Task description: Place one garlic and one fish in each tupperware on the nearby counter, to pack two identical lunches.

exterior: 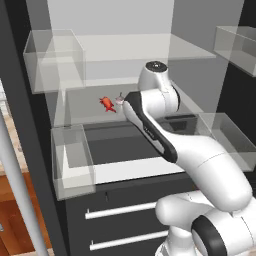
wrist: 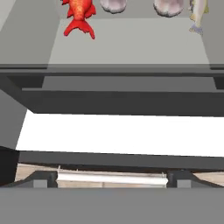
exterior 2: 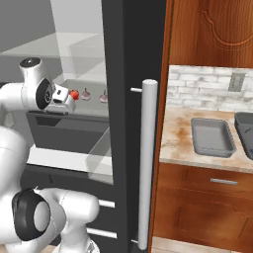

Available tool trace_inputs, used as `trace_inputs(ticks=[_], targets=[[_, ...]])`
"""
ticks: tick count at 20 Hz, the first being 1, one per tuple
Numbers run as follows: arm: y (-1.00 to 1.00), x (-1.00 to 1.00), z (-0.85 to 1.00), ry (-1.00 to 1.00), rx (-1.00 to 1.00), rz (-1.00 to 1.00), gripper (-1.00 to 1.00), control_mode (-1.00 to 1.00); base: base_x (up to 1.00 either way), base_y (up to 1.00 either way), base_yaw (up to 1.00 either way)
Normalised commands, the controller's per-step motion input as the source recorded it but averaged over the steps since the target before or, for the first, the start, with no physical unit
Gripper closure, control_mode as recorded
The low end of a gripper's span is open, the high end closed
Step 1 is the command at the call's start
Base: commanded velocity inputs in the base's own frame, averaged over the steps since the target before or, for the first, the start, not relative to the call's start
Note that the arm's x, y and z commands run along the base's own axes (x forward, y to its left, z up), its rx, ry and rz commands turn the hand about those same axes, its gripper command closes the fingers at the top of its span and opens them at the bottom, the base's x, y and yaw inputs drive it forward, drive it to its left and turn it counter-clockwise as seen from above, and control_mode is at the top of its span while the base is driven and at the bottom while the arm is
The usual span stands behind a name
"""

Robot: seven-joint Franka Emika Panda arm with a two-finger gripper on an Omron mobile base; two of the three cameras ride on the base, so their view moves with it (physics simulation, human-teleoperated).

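Claw: the gripper (exterior 2: 69,101) has its jaws spread wide and carries nothing, poised in front of the fridge shelf (wrist: 127,43).
Food: red fish (wrist: 78,15), two garlic bulbs (wrist: 113,4) and the pale fish (wrist: 199,13) lie in a row around the middle of the shelf, unpicked.
Trays: lighter tupperware (exterior 2: 212,137) and darker tupperware (exterior 2: 245,132) wait on the counter (exterior 2: 178,141) to the right, ready for loading.

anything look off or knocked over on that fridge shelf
Nothing stands out. The red fish, two garlic bulbs and the pale fish lie in a row on the grey shelf, none spilled or damaged.
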Motion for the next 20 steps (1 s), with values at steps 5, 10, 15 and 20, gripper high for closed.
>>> trace_inputs(ticks=[5,10,15,20], targets=[[0.11,0.52,0.0,0.0,0.0,0.0,-1.0,-1.0,0.0,0.0,0.0],[0.14,0.48,-0.05,0.0,0.0,0.0,-1.0,-1.0,0.0,0.0,0.0],[0.26,0.45,-0.11,-0.01,0.0,-0.02,-1.0,-1.0,0.0,0.0,0.0],[0.35,0.23,-0.07,-0.12,0.0,-0.1,-1.0,-1.0,0.0,0.0,0.0]])
